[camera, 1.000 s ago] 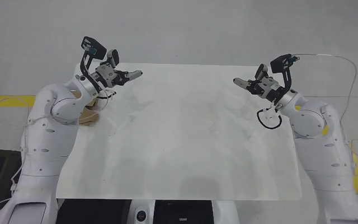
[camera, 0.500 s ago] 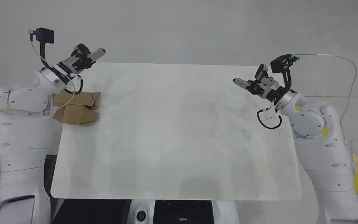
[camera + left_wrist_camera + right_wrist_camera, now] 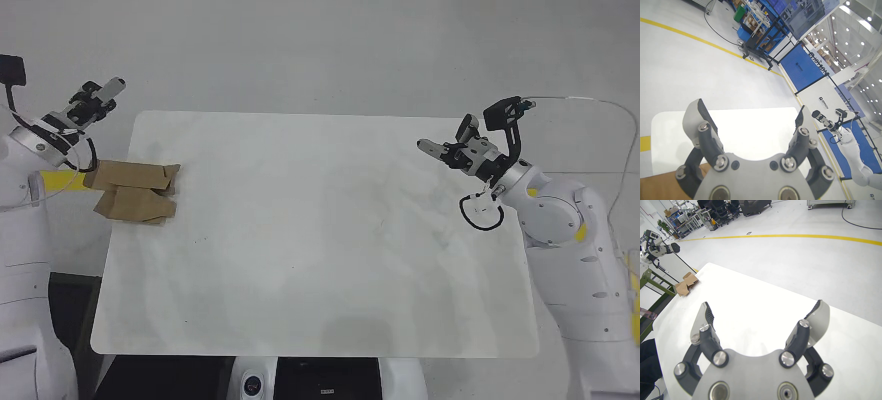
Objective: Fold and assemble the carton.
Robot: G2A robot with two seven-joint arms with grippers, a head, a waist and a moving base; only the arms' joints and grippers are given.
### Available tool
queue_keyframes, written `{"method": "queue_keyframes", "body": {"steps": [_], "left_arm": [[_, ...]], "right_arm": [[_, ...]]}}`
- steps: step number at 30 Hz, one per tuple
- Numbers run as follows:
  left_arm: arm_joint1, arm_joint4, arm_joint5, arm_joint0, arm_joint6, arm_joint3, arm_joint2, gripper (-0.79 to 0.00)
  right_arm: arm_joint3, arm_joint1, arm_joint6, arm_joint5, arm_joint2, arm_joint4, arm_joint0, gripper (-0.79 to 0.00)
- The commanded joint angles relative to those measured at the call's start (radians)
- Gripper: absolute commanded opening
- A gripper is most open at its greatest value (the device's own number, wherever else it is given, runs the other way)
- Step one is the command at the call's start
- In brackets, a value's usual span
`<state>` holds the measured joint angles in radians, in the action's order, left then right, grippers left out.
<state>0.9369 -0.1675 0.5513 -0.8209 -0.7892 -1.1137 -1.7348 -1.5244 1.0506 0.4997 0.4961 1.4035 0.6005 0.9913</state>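
Note:
A flattened brown carton (image 3: pixel 137 190) lies half on the white table's (image 3: pixel 320 260) left edge, partly hanging past it. From the right wrist it is a small brown shape (image 3: pixel 686 284) at the table's far corner. My left gripper (image 3: pixel 103 92) is held open beyond the table's back left corner, above and behind the carton, with nothing between its fingers (image 3: pixel 702 111). A strip of the carton (image 3: pixel 662 181) peeks out under it. My right gripper (image 3: pixel 428 146) hangs open over the table's right back part, far from the carton, its fingers (image 3: pixel 707 313) spread and empty.
The table's middle and front are bare white surface. A green metal frame (image 3: pixel 657 285) stands off the table's left side near the carton. Yellow floor tape (image 3: pixel 791 236) runs behind the table.
My left arm has swung from over the table's back left part outward to the left, off the table, uncovering the carton. The right arm has kept still.

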Motion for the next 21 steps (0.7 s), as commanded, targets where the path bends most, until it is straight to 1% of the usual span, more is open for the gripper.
{"method": "queue_keyframes", "body": {"steps": [1, 4, 7, 13, 16, 21], "left_arm": [[-0.006, -0.014, 0.006, 0.000, 0.009, 0.038, -0.011, 0.000], [-0.015, -0.008, -0.005, 0.008, 0.002, 0.096, -0.029, 0.000], [-0.027, -0.054, -0.010, 0.020, 0.008, 0.148, -0.044, 0.000], [-0.050, -0.115, -0.044, 0.063, 0.054, 0.305, -0.073, 0.000], [-0.060, -0.143, -0.056, 0.091, 0.085, 0.375, -0.077, 0.000], [-0.071, -0.217, -0.066, 0.128, 0.132, 0.454, -0.059, 0.000]], "right_arm": [[0.000, 0.000, 0.000, 0.000, 0.000, 0.000, 0.000, 0.000], [0.000, 0.000, 0.000, 0.000, 0.000, 0.000, 0.000, 0.000], [0.000, 0.000, 0.000, 0.000, 0.000, 0.000, 0.000, 0.000], [0.000, 0.000, 0.000, 0.000, 0.000, 0.000, 0.000, 0.000], [0.000, 0.000, 0.000, 0.000, 0.000, 0.000, 0.000, 0.000], [0.000, 0.000, 0.000, 0.000, 0.000, 0.000, 0.000, 0.000]]}}
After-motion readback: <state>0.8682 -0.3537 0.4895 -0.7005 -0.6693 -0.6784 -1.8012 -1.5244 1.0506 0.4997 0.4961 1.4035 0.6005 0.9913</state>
